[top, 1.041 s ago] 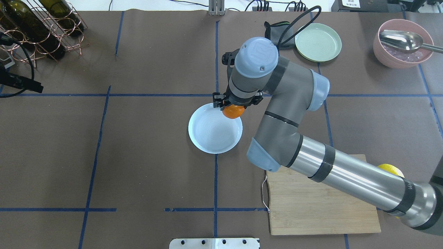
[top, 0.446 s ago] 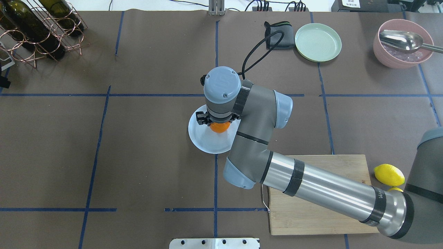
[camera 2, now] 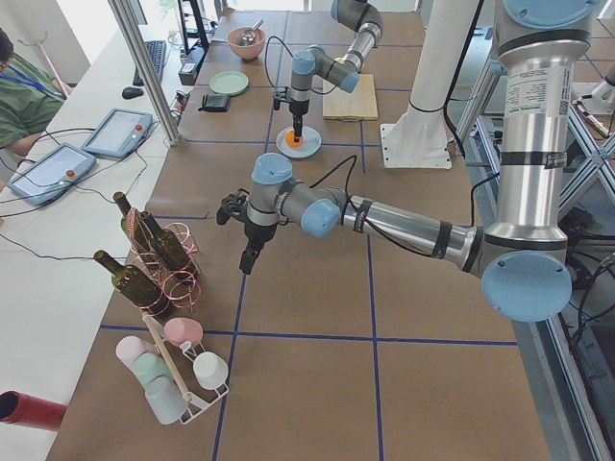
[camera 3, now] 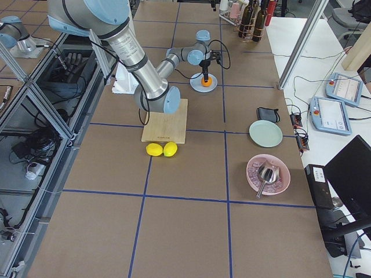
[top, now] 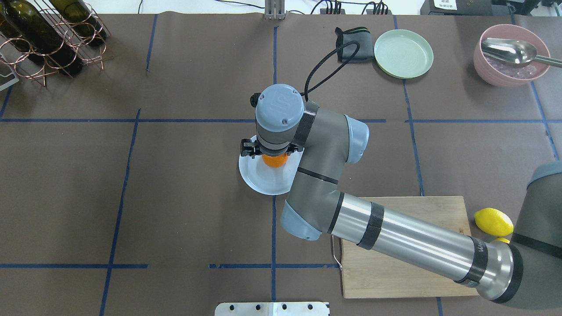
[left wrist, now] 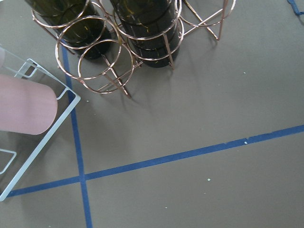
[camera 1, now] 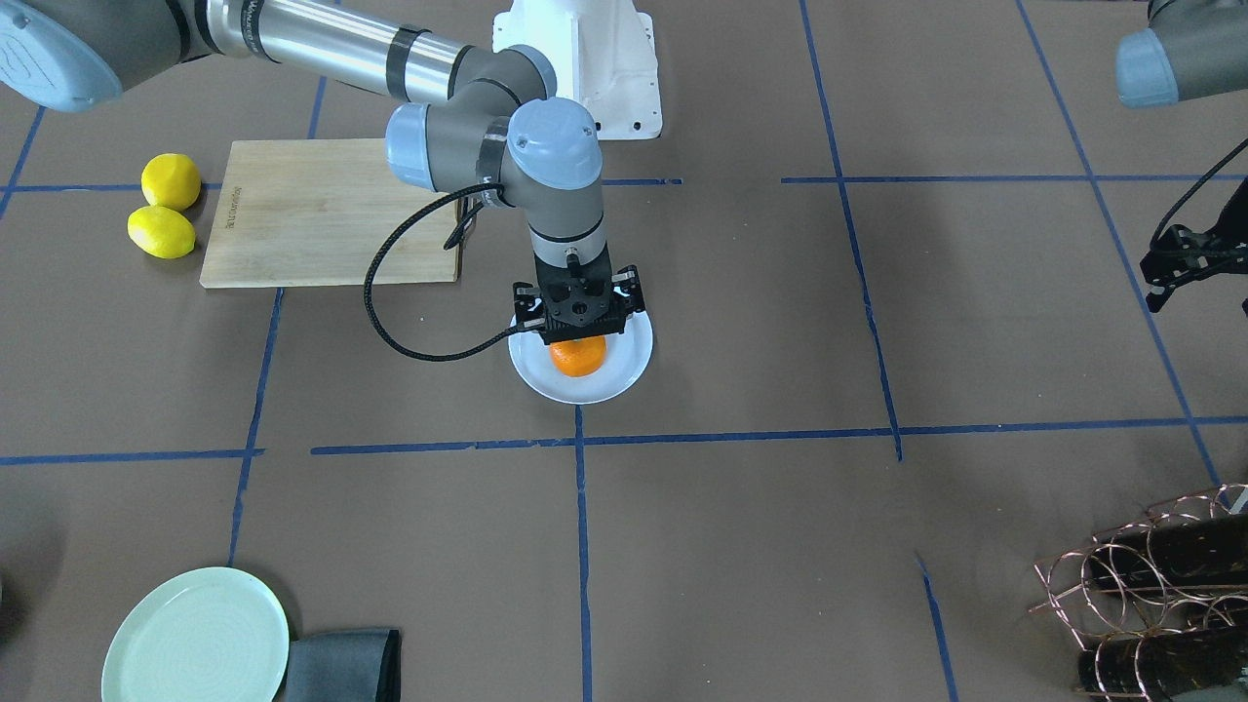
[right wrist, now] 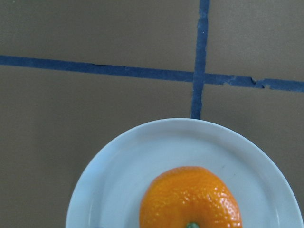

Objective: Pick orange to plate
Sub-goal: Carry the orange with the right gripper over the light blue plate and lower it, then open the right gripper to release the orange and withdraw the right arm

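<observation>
At the tabletop's middle, the orange is at the white plate's centre, its green stem showing only from the wrist. From across, the right end effector covers its top; I cannot tell its grip.

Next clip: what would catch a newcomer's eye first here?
The bright orange against the pale plate at mid-table, with the right gripper directly above it. Next, the two yellow lemons beside the wooden cutting board, on the robot's right.

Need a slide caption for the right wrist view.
Right-wrist view: mandarin over the pale blue plate, blue tape cross beyond.
</observation>
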